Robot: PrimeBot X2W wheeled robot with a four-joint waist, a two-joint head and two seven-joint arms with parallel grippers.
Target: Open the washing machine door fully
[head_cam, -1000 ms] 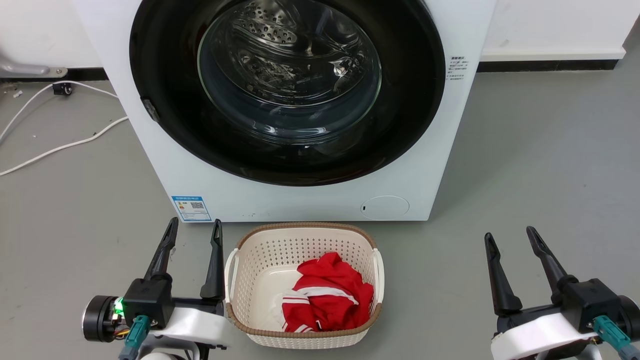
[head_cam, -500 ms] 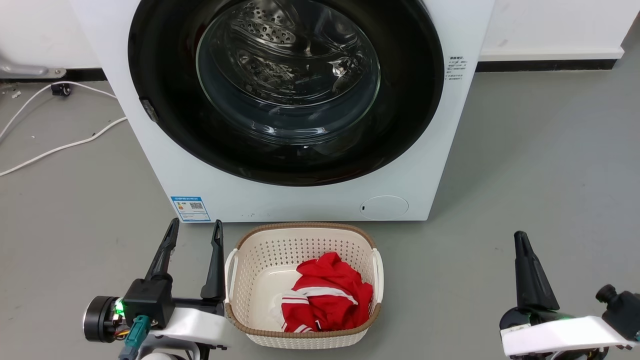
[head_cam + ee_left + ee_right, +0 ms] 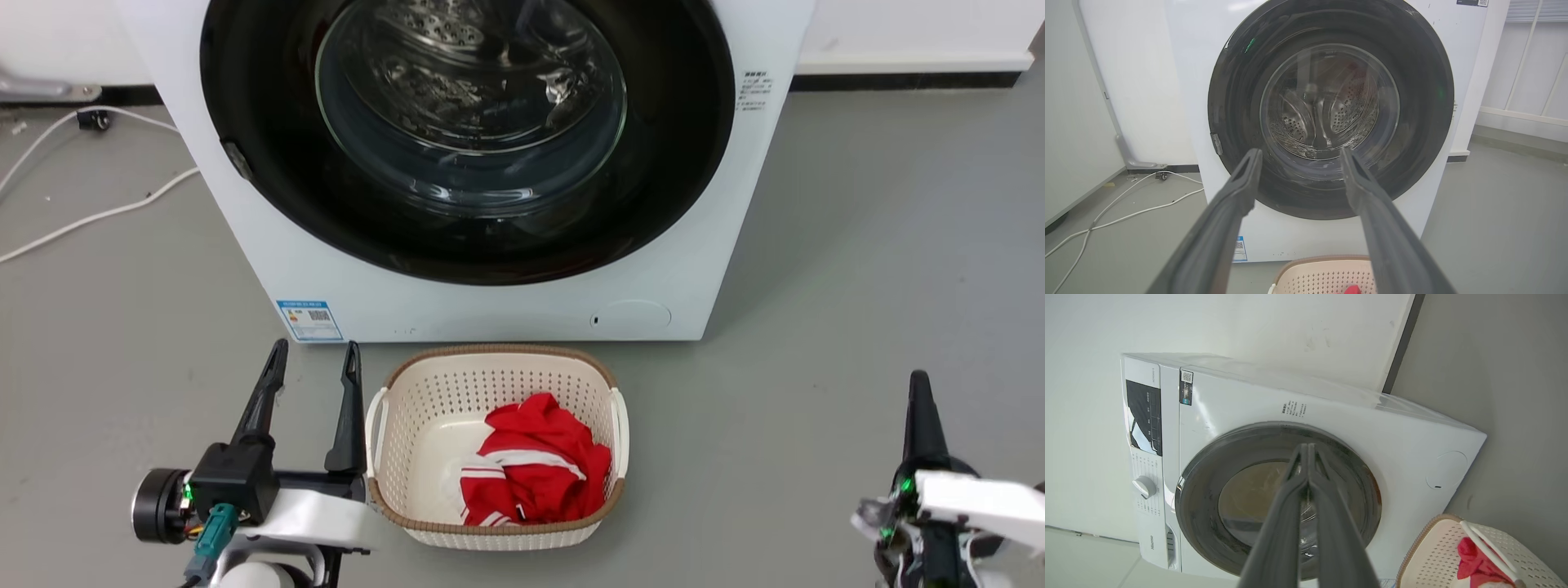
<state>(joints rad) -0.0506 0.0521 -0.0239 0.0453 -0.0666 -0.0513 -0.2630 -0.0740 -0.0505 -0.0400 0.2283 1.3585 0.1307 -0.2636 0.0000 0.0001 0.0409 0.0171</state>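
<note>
1. Grey floor (image 3: pixel 857 245) runs back to a white wall (image 3: pixel 898 24), and the washing machine (image 3: pixel 490 310) stands on it at the far side.
2. The washing machine door (image 3: pixel 469 131) sits slightly ajar, its right edge out from the machine's front. The steel drum (image 3: pixel 1331 118) shows through its clear glass centre.
3. A blue label (image 3: pixel 309 319) marks the front's lower left corner, and a small round flap (image 3: pixel 633 314) its lower right.
4. Just near of the machine, a cream perforated basket (image 3: pixel 498 351) holds a red garment (image 3: pixel 535 465) with white stripes.
5. The left gripper (image 3: pixel 316 347) hangs just left of the basket with its fingers (image 3: pixel 1237 212) spread apart and nothing between them. In the left wrist view they point at the door, clear of it.
6. The right gripper (image 3: pixel 920 377) is at the near right, well apart from basket and machine. In the right wrist view its fingers (image 3: pixel 1290 506) lie pressed together at the tips, gripping nothing.
</note>
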